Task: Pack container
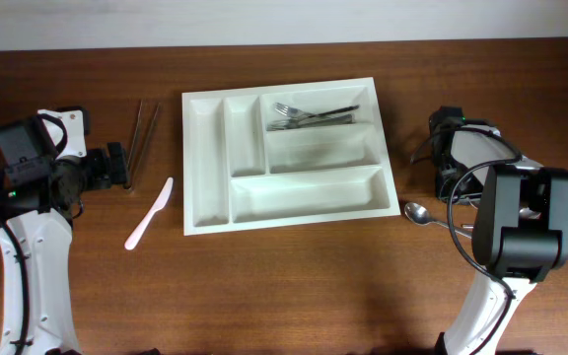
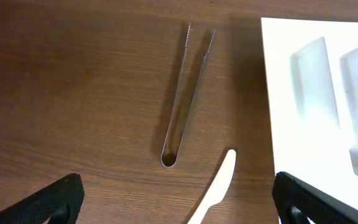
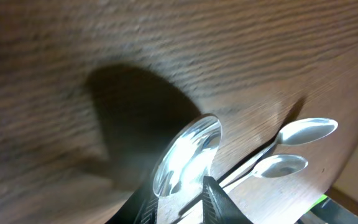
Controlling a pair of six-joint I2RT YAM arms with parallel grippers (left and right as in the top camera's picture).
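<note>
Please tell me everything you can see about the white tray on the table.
The tray is white, looks like plastic, and lies flat in the middle of the wooden table. It is rectangular with five compartments: two narrow upright ones on the left and three long ones crosswise on the right. The top right one holds metal forks; the other four look empty.
</note>
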